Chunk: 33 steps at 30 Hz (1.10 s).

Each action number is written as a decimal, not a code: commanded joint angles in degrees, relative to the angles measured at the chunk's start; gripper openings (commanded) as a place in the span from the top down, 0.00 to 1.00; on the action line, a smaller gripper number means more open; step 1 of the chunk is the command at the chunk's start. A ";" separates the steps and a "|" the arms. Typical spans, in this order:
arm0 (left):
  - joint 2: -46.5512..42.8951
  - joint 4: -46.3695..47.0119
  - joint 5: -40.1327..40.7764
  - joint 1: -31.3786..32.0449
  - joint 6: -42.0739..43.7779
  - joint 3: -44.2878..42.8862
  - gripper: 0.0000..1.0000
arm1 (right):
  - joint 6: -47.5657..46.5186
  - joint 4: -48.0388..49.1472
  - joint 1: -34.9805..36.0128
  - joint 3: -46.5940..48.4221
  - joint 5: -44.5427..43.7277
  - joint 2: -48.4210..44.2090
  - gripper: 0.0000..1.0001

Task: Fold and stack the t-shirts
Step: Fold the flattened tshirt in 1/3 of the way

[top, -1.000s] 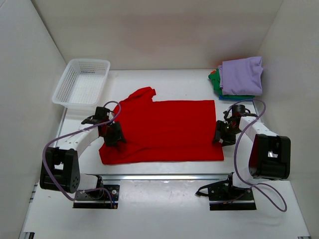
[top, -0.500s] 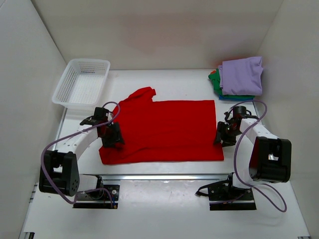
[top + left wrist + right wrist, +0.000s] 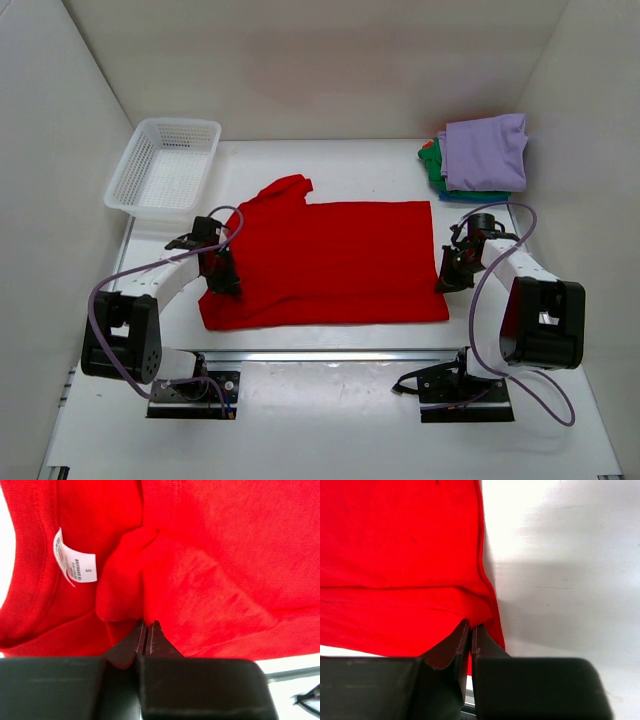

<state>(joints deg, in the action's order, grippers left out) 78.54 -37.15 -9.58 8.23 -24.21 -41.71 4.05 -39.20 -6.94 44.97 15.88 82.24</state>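
A bright red t-shirt (image 3: 330, 262) lies spread flat in the middle of the table. My left gripper (image 3: 222, 284) is at its left edge beside the collar, shut on a bunched fold of the red cloth (image 3: 125, 575); in the left wrist view the gripper (image 3: 148, 624) pinches just below that fold, near a white size label (image 3: 75, 562). My right gripper (image 3: 447, 283) is at the shirt's right edge. In the right wrist view the gripper (image 3: 471, 628) is shut on the hem of the red t-shirt (image 3: 400, 555). Folded lavender (image 3: 485, 150), green (image 3: 431, 165) and teal (image 3: 470, 196) t-shirts are stacked at the back right.
A white mesh basket (image 3: 165, 165) stands at the back left. White walls close in the table on three sides. Bare white tabletop (image 3: 560, 555) shows right of the shirt's hem. The arm bases and their cables sit along the near edge.
Both grippers have closed from open onto the shirt's edges, the left at the collar side and the right at the hem side. The shirt has not shifted.
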 commanded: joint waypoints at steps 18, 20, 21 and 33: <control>-5.86 -4.25 0.53 -2.17 0.04 -15.06 1.00 | -0.54 -0.17 -2.37 0.03 1.00 -7.70 1.00; -5.24 -4.34 0.36 -2.60 0.03 -15.59 1.00 | -0.63 0.18 -2.11 -0.41 1.25 -7.53 1.00; -4.98 -4.51 0.27 -2.78 0.04 -15.76 1.00 | -0.45 0.26 -1.85 0.11 1.35 -7.53 1.00; 2.31 -2.23 -0.26 -3.30 0.12 -21.04 1.00 | -0.19 1.67 -1.94 0.73 1.61 -5.77 1.00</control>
<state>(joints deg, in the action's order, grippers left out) 79.75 -40.80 -9.50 5.52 -24.25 -59.68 4.10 -39.33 -8.75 44.93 17.04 75.96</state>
